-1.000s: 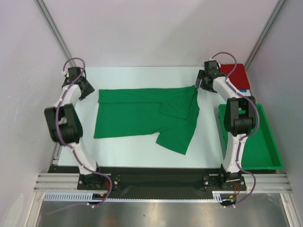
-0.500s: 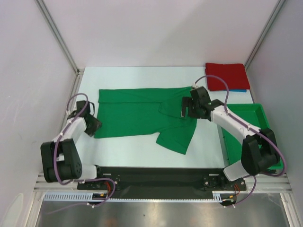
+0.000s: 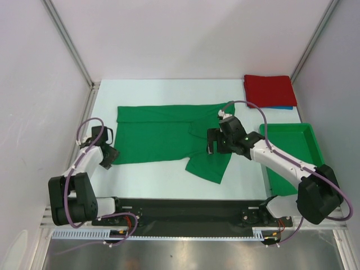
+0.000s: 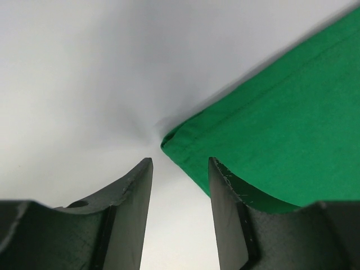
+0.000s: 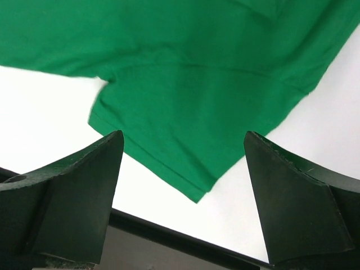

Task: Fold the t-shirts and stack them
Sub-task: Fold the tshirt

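The left hand (image 4: 180, 169) sits low at the worktop's (image 3: 152, 174) left side. Its fingers are parted about halfway and grip nothing. The near-left corner of the bright green t-shirt (image 4: 281, 124) lies just ahead of the gap, and whether either finger touches the cloth cannot be told.

Seen from above, that left hand (image 3: 107, 156) is just beside the shirt's left edge. The right hand (image 3: 212, 142) reaches in over the garment's right half. Its jaws stand wide apart and empty. In the wrist view the right hand (image 5: 183, 138) frames a flap of green cloth whose point lies toward the worktop's near edge.

The green t-shirt (image 3: 163, 135) is spread lengthwise across the middle of the white worktop. Its right portion is doubled over, and one flap angles down toward the arms.

A folded red t-shirt (image 3: 267, 90) rests in the far right corner. A sliver of blue t-shirt (image 3: 286, 107) shows beneath its near edge. A green plastic bin (image 3: 292, 140) stands along the right side, near the red stack.
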`<act>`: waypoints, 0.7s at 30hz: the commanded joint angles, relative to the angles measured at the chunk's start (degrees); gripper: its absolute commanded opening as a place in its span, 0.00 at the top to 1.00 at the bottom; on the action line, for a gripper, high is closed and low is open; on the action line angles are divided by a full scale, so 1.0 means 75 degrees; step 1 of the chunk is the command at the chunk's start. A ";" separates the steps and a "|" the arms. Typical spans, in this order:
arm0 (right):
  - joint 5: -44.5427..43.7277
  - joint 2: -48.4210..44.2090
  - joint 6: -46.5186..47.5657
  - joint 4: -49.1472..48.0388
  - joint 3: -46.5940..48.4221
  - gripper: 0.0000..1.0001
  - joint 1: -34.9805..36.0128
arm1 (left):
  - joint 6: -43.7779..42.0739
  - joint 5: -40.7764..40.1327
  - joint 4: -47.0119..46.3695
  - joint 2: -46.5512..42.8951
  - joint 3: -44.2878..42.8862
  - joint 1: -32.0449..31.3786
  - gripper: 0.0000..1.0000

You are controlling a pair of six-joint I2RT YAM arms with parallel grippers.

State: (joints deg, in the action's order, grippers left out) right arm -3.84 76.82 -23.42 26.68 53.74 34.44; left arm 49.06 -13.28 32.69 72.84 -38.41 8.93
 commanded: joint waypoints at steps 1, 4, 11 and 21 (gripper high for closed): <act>0.0101 -0.0410 -0.0053 -0.0170 -0.0274 0.07 0.0037 | 0.0174 -0.0316 -0.0127 0.0237 -0.0210 0.0087 0.51; 0.0031 -0.0609 -0.0030 -0.0170 -0.0414 0.07 0.0026 | 0.0197 -0.0315 -0.0163 0.0483 -0.0269 0.0145 0.51; 0.0125 -0.0680 -0.0135 -0.0100 -0.0485 0.08 -0.0033 | 0.0162 -0.0035 -0.0631 0.0987 -0.0116 0.0298 0.53; 0.0720 -0.0891 -0.1329 -0.0380 -0.1490 0.27 -0.0955 | 0.0092 0.0094 -0.0772 0.0660 0.0258 0.0403 0.81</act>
State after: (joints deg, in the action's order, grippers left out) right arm -1.65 71.18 -28.40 25.67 45.82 31.27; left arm 49.52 -13.80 29.12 78.70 -38.39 11.27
